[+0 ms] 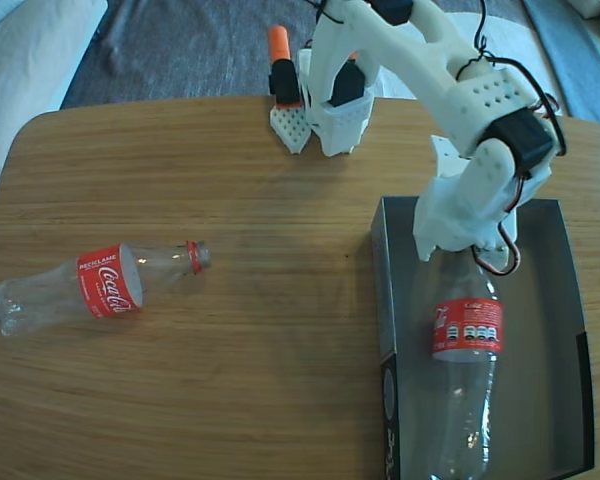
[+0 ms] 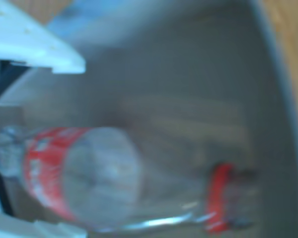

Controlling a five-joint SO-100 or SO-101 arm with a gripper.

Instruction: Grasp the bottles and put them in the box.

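Pincer [image 1: 470, 262] over Coca-Cola bottle [image 1: 467, 370]

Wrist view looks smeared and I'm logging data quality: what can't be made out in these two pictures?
- Gripper: fixed view, the arm's body covers the jaws, so its state is unclear.
- Bottle in the box: neck hidden under the arm; base cut by the bottom edge.
- Box: near end cut off.
- Wrist view: motion blur; label print unreadable.
- Bottle on the table: fully visible.
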